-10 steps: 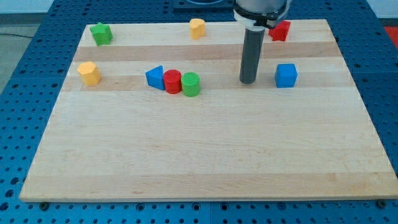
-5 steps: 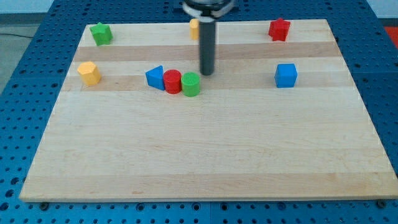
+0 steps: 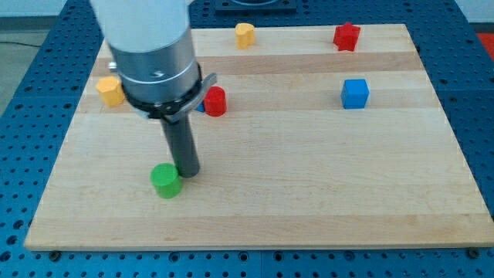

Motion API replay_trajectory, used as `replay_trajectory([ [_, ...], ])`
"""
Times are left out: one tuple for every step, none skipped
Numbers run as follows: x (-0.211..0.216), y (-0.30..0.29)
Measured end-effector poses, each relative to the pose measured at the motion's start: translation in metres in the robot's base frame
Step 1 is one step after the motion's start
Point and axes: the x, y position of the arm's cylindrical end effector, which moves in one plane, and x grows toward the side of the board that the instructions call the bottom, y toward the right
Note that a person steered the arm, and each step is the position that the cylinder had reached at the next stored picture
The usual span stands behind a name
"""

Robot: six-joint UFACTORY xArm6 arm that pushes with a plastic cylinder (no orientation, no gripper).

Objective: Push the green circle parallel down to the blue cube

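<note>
Camera view: my tip [image 3: 187, 173] touches green circle [image 3: 165, 181], far from blue cube [image 3: 355, 93]; no fingers on rig.

Wooden board [image 3: 309, 193]; blue perforated table [image 3: 478, 93]

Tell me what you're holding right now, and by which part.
Nothing is held; I have no gripper. My tip sits against the green circle, at its upper right side in the view.

Bright, even overhead light, soft short shadows under the blocks, sharp focus, no glare or blur.
</note>
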Motion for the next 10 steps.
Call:
replay_trajectory([
  [0.002, -0.003],
  [-0.009, -0.003],
  [-0.011, -0.008],
  [0.021, 0.013],
  [0.017, -0.005],
  [-0.026, -0.045],
  [-0.009, -0.107],
  [0.021, -0.055],
  [0.010, 0.048],
  [0.014, 0.106],
])
